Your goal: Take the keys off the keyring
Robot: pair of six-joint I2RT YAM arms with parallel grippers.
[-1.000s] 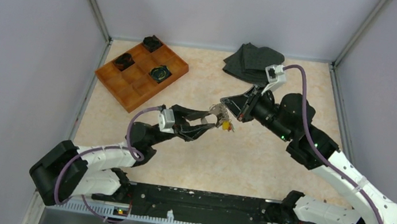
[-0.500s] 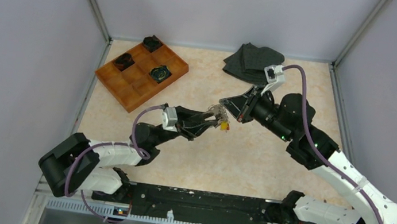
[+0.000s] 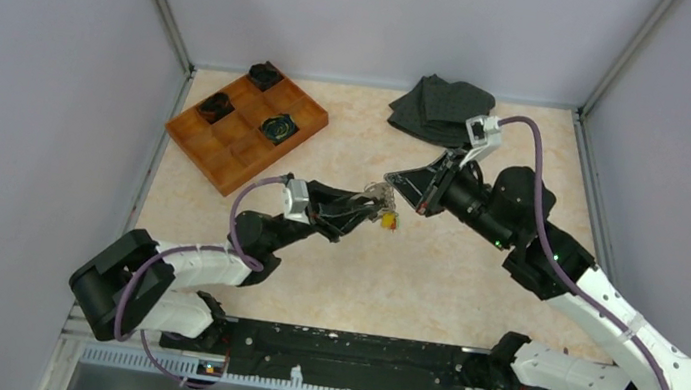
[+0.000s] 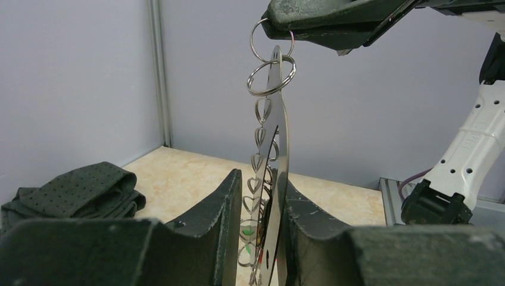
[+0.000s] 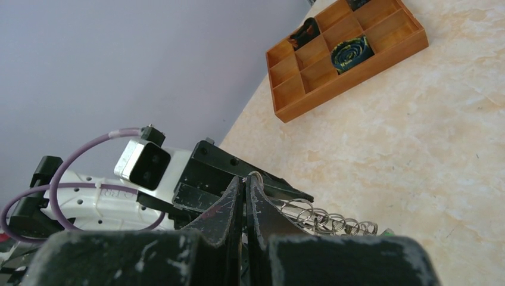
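Above the middle of the marbled table [image 3: 431,277], the right gripper [image 3: 390,180] is clenched on the keyring [image 4: 251,42], pinching the thin wire loop at its fingertips so that everything strung on it hangs off the surface. A second ring [image 4: 268,94] is linked just below the first. From it drop a flat metal key [image 4: 280,149], seen edge-on in the left wrist view, and a chain of heart-shaped links [image 4: 260,136]. The left gripper [image 3: 367,205] reaches in from the opposite side, its fingers [image 4: 223,214] standing on either side of the key and chain. The key lies against one pad, but whether the fingers actually clamp it cannot be told. A small yellow-and-red piece [image 3: 388,221] hangs at the lower end of the bundle. Well apart at the far left sits an orange compartment tray [image 3: 226,154] holding black round objects [image 3: 280,127], and a dark folded cloth [image 3: 441,107] lies by the back wall.
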